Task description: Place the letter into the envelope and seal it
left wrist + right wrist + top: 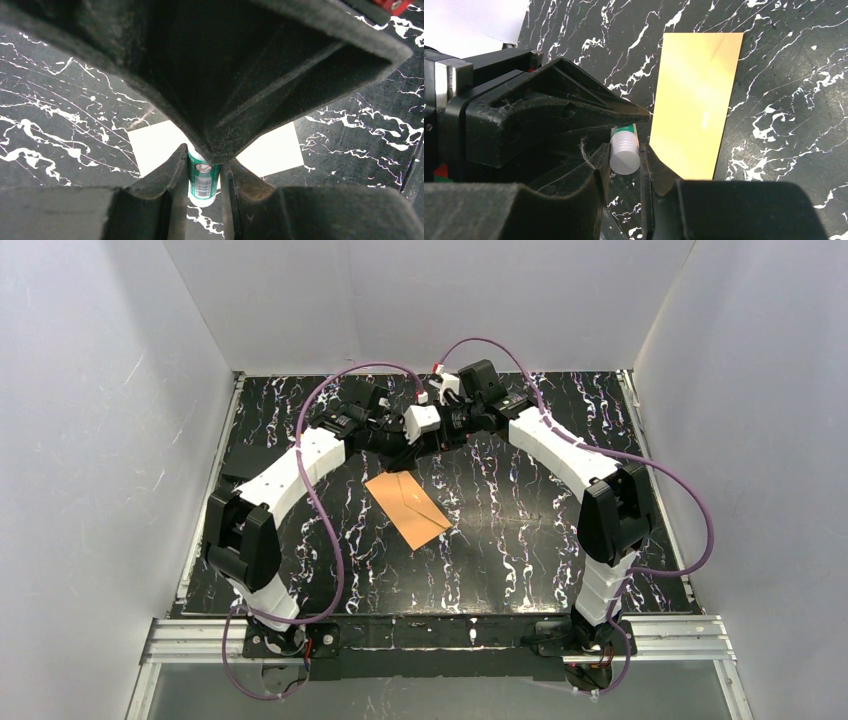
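Note:
The orange-brown envelope (407,508) lies flat mid-table with its flap folded down; it also shows in the right wrist view (696,100). Both grippers meet just behind it on one glue stick. My left gripper (205,160) is shut on the stick's green-and-white body (203,182). My right gripper (625,150) is shut on its ribbed grey cap (624,159). In the top view the left gripper (400,448) and right gripper (432,435) nearly touch. No cream-tan sheet shows.
The table is black marble-patterned (520,540), closed in by white walls at the left, back and right. A metal rail (440,632) runs along the near edge. Purple cables (330,520) loop off both arms.

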Controlling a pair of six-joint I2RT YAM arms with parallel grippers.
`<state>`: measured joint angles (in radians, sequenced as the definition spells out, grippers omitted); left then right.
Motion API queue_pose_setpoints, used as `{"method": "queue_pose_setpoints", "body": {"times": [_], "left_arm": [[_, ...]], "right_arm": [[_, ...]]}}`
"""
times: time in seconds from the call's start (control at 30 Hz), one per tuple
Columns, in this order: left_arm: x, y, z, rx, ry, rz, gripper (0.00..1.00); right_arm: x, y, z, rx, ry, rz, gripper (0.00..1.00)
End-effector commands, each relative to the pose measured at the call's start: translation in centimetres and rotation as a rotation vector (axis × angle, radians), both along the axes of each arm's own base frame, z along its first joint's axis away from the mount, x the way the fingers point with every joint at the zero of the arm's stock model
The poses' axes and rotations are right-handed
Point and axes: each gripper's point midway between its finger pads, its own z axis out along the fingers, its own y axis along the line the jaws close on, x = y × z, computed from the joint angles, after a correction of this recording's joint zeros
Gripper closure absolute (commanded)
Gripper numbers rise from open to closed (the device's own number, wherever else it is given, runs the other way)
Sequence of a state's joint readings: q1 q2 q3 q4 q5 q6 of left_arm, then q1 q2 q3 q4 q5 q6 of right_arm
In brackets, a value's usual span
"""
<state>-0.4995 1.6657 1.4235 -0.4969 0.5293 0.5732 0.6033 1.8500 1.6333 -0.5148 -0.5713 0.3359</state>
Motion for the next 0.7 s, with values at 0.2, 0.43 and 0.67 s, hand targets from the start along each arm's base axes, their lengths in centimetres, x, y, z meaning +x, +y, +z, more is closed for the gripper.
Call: {"method": "queue_pose_setpoints", "body": {"times": [0.2,0.43,0.67], "left_arm": [[0.9,-4.3,16.8,-0.394,-0.543,-0.105,1.00],[-0.8,-2.9,11.7,-0.366,-0.321,-0.027,1.00],[-1.1,-2.4,10.0,-0.351,-0.282,-0.014,1.00]], "right_arm": [[-3.7,0.7,2.9,0.040,0.140,0.006,0.99],[-1.6,0.3,7.2,0.094,0.033,-0.110,0.69],[-0.9,-0.5,8.9,0.075,0.020,-0.171,0.28]]}}
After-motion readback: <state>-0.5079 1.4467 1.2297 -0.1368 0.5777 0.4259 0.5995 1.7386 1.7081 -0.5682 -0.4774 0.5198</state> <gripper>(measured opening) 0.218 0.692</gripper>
